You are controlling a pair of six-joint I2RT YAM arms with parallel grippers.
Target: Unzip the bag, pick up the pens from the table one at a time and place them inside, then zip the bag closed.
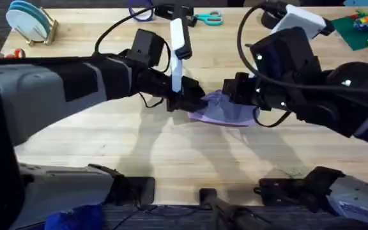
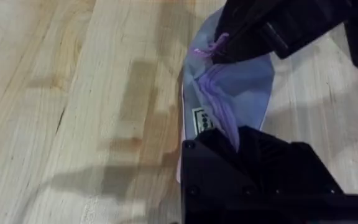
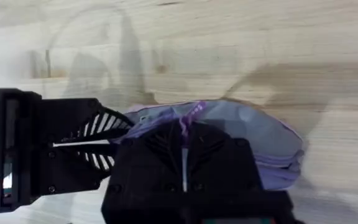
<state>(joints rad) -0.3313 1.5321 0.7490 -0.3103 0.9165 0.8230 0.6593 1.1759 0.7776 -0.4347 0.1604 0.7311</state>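
The lavender bag (image 1: 225,112) lies mid-table on the light wooden table (image 1: 171,153), bunched up between both arms. My left gripper (image 1: 185,102) is shut on the bag's left end; in the left wrist view its black fingers (image 2: 238,146) pinch the fabric beside the pale label (image 2: 201,119). My right gripper (image 1: 233,96) comes from the right and is shut on the purple zipper pull (image 3: 188,114) along the bag's top ridge (image 3: 253,134). The right gripper also shows in the left wrist view (image 2: 229,43), holding that pull. The pens are out of view.
Teal-handled scissors (image 1: 208,18) lie at the far edge. A rack of blue plates (image 1: 29,20) stands at the far left, and a green baseplate with bricks (image 1: 363,29) at the far right. Bare wood lies in front of the bag.
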